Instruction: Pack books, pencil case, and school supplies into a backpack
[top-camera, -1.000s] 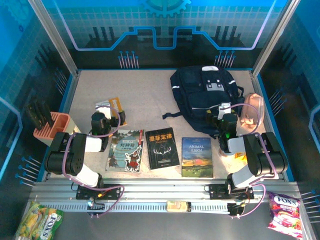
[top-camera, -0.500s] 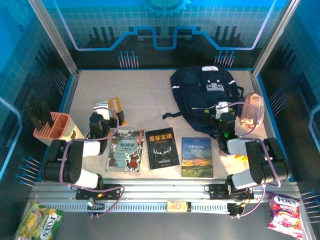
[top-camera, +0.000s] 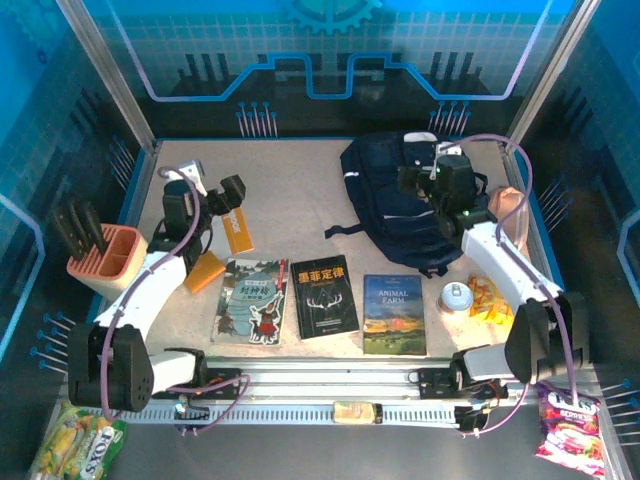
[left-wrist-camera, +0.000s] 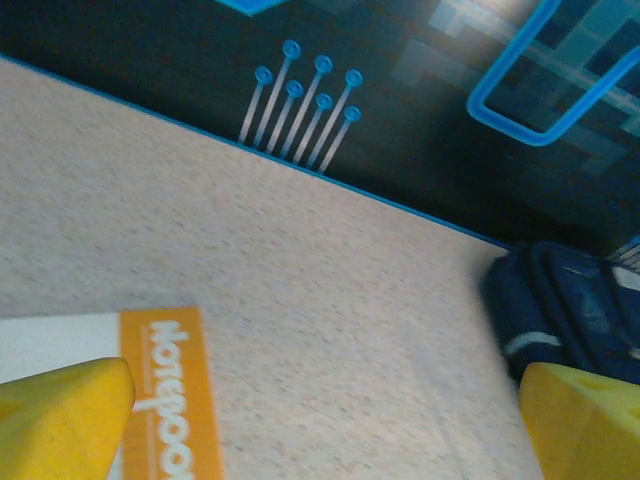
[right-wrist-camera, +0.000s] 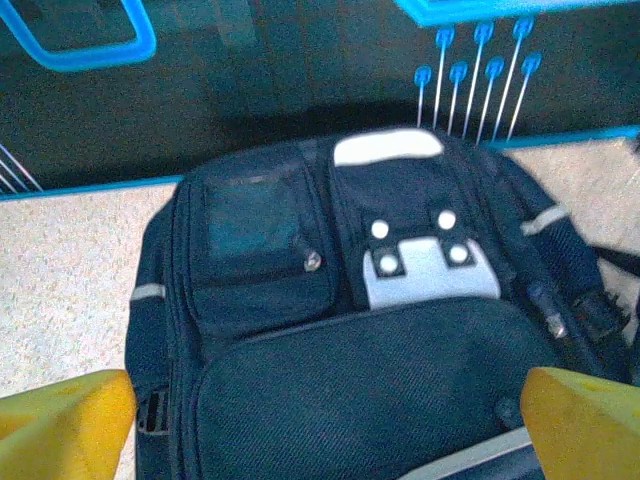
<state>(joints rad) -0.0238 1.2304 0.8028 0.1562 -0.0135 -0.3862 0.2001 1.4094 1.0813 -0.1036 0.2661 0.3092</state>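
The left gripper (left-wrist-camera: 325, 410) is hovering near the orange notebook (left-wrist-camera: 160, 400), jaws spread wide. The right gripper (right-wrist-camera: 325, 415), equally wide, is hovering over the navy backpack (right-wrist-camera: 350, 300), which is lying front-up.

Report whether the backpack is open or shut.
Shut, as far as shown: the backpack lies flat on the table, front pockets closed, no opening visible in either view.

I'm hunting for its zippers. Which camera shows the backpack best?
The right wrist view: the backpack is close, its pockets and white patch plain. The top external view shows the backpack small, partly under the right arm. The left wrist view catches its edge.
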